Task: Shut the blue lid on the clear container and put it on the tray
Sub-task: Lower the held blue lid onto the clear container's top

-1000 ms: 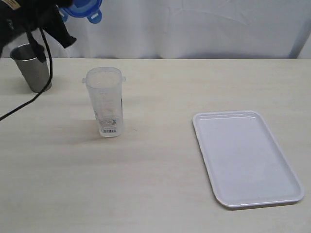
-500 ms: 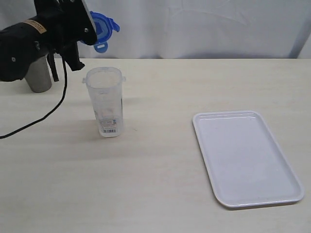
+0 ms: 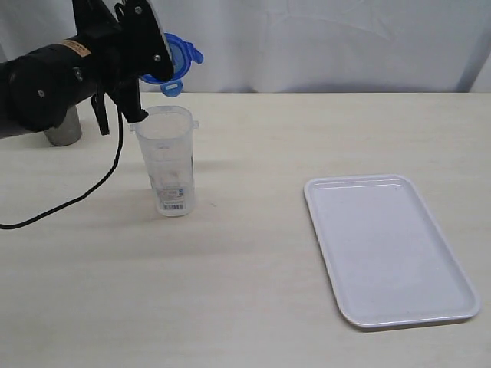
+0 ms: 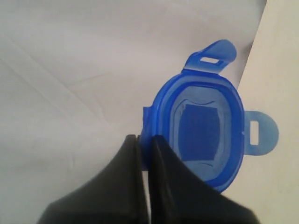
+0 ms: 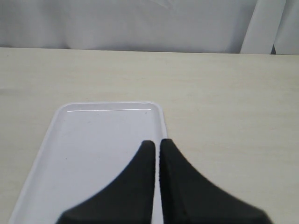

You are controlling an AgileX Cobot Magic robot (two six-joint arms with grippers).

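- Left tool (image 3: pixel 156 61) (image 4: pixel 144 140): black, at the upper left of the exterior frame. Jaws drawn nearly together and pinching one edge of the blue lid.
- Blue lid (image 3: pixel 178 60) (image 4: pixel 201 135): held in the air at the upper left of the exterior frame, tilted on edge, above the open mouth of the clear container and apart from it. The left wrist view shows its hollow underside, with two snap flaps standing out from the rim.
- Clear container (image 3: pixel 166 161): upright on the bench, left of centre in the exterior frame. Mouth open, with a barcode sticker low on its side. Well apart from the tray.
- Tray (image 3: pixel 387 249) (image 5: pixel 93 149): white, flat on the bench at the lower right of the exterior frame, with nothing lying in it.
- Right tool (image 5: pixel 156 142): seen only in its own wrist view. Dark jaws pressed together with nothing between them, held short of the tray.
- Steel cup (image 3: pixel 61 129): at the left edge of the exterior frame, mostly hidden behind the left arm.
- Cable (image 3: pixel 77 199): black, looping from the left arm down across the bench toward the left edge.
- Bench (image 3: pixel 253 291): pale wood-grain top carrying container, tray and cup.
- Curtain (image 3: pixel 322 38): white, across the top of the exterior frame.
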